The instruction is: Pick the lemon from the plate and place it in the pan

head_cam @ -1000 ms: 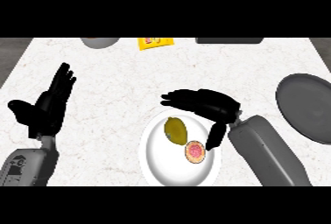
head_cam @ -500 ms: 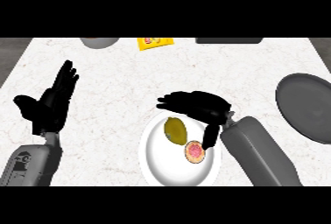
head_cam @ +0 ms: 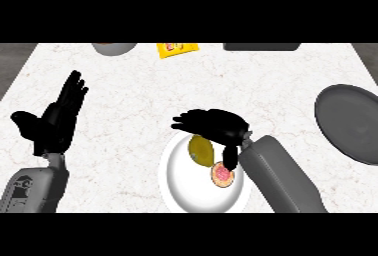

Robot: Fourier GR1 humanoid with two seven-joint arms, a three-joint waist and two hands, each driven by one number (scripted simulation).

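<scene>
My right hand (head_cam: 212, 126) hangs over the far rim of the white plate (head_cam: 184, 190), fingers stretched out to the left past the lemon's far end, thumb dropping on the near side toward the plate's middle. Whether any finger touches the fruit I cannot tell; the hand covers the lemon's far end, and nothing shows it lifted. I judge the pick as just about to begin: the hand is over the lemon but not closed on it.

The lemon lies on the plate directly beneath my palm, its yellow-green body stretching toward the plate's near side. Just beside it, under my thumb, sits a small round pink-centred piece of food (head_cam: 222, 174), close enough to be nudged when the fingers close.

The dark pan (head_cam: 351, 120) waits well off to the right of my right hand, at the edge of the bench (head_cam: 221, 80), with nothing in it that I can see. So the whole carry and the placing are left to do.

My left hand (head_cam: 55, 122) rests open at the view's left, fingers straight and spread, pointing away from me, well apart from the plate.

Beyond my right hand, at the bench's far edge, are a grey bowl (head_cam: 114, 48), a yellow packet (head_cam: 177, 49) and a dark flat object (head_cam: 262, 46).
</scene>
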